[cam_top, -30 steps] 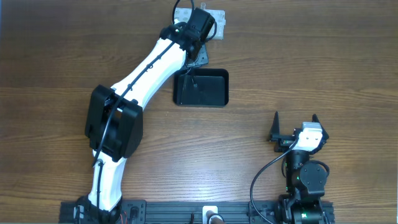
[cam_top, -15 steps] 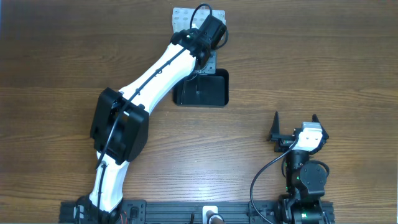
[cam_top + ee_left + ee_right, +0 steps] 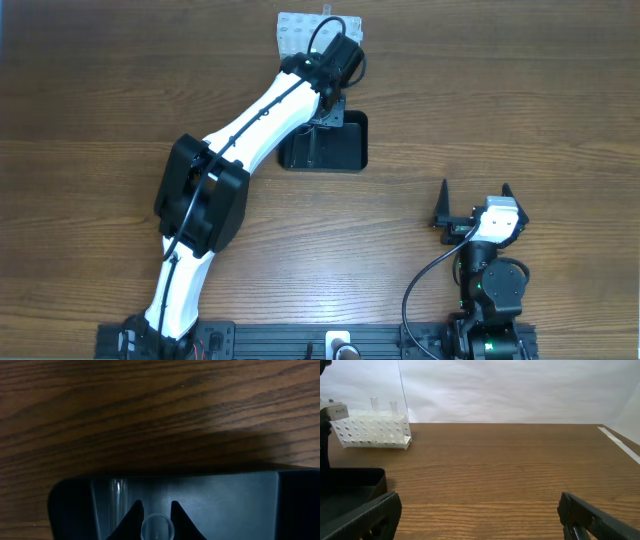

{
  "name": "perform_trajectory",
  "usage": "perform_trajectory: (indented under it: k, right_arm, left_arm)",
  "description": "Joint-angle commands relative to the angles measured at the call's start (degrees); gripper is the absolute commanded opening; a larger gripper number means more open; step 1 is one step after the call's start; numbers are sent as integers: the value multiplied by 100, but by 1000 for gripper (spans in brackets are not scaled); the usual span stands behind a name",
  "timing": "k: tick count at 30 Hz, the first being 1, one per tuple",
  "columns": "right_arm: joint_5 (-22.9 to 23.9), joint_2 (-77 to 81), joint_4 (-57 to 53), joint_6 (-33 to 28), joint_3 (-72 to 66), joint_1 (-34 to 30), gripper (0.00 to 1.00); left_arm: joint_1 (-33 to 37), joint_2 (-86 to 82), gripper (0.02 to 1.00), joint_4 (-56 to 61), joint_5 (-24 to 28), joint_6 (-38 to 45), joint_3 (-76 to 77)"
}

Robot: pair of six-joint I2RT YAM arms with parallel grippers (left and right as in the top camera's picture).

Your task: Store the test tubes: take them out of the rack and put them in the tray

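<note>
Two arms on my screens, in very different poses. The left arm stands at the lower left of the top view and stretches long and diagonal across the table, with its wrist over the far end of the black tray, the end nearest the rack. From its own wrist camera I see the left gripper pointing down into the tray, jaws closed on the held test tube. The round open mouth of that tube sits between the two fingers, facing the camera, and the tube hangs over the tray floor.

The right arm is folded up close to its base at the lower right, well apart from tray and rack. The right gripper has its jaws spread wide with nothing between them, and it faces across the table toward the rack.

Now the count. I make out four tubes in all: the one gripped, one lying test tube flat on the tray floor just beside the held one, and two standing test tubes upright in the white rack, near one end of it. One rack, at the table's far edge, just beyond the tray. One tray, between the rack and the arm bases.
</note>
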Motion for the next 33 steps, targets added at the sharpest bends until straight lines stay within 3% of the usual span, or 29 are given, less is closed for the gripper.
perform_trajectory:
  k: [1, 16, 21, 26, 29, 30, 32, 33]
  right_arm:
    - [-48, -50, -9, 17, -42, -42, 991]
    - [-48, -50, -9, 17, -42, -42, 991]
    - [-48, -50, -9, 17, -42, -42, 991]
    - [-46, -50, -9, 17, -42, -42, 993]
    - [-48, -50, -9, 17, -42, -42, 993]
    - [-48, -50, -9, 17, -42, -42, 991]
    - [-48, -50, -9, 17, -42, -42, 993]
    - [-46, -50, -9, 17, -42, -42, 991]
  left_arm:
    - [20, 87, 102, -42, -116, 129, 11]
    - [22, 219, 139, -138, -94, 125, 11]
    - [24, 168, 430, -125, -92, 98, 11]
    - [61, -256, 531, -83, -98, 105, 11]
    - [153, -791, 654, -52, -168, 105, 11]
    - [192, -975, 724, -7, -219, 105, 11]
    - [302, -1399, 958, 168, -372, 107, 11]
    - [365, -1598, 996, 282, -448, 107, 11]
